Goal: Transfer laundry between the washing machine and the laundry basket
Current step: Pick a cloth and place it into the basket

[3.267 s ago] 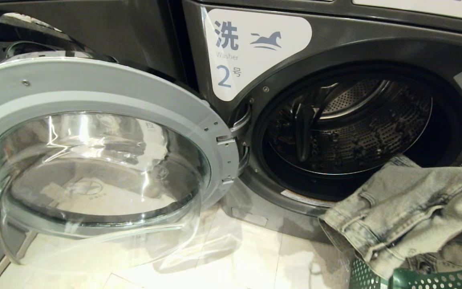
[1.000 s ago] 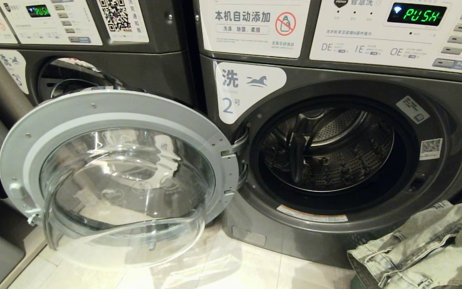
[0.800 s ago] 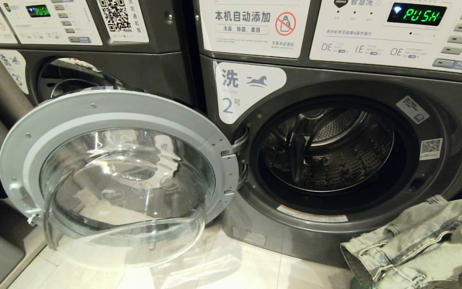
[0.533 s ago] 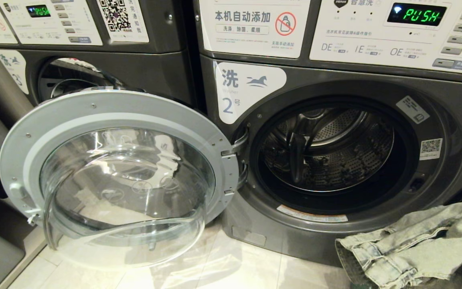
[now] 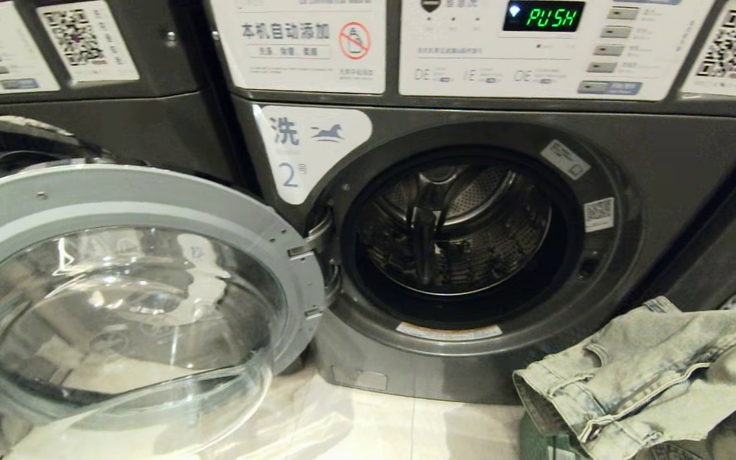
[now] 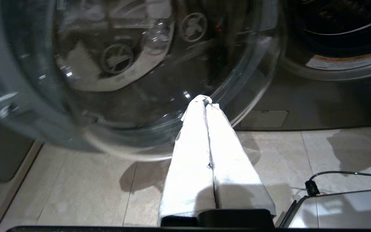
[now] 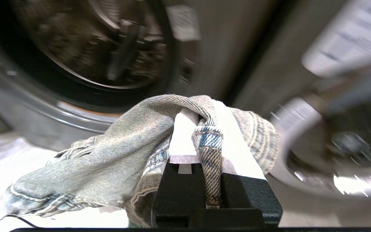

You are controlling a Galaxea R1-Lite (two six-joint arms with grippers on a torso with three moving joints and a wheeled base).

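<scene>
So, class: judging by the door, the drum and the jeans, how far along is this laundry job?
Done: the washer door stands wide open. In hand: the right claw is shut on the jeans, lifted above the green basket. Left: the drum shows no clothes, so the jeans have yet to go in. The left claw is shut, holding nothing.

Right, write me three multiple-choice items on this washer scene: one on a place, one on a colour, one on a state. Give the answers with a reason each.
1. Where do the jeans lie against the drum opening in the head view?
A. inside it
B. below and right of it
C. on the door glass

2. What colour is the PUSH display?
A. green
B. red
C. blue

3. How is the washer door?
A. shut
B. swung open on the left
C. missing

Answers:
1 B: the denim hangs outside the machine, over a green basket.
2 A: the letters glow green.
3 B: the door stands wide, hinged beside the drum.
</scene>
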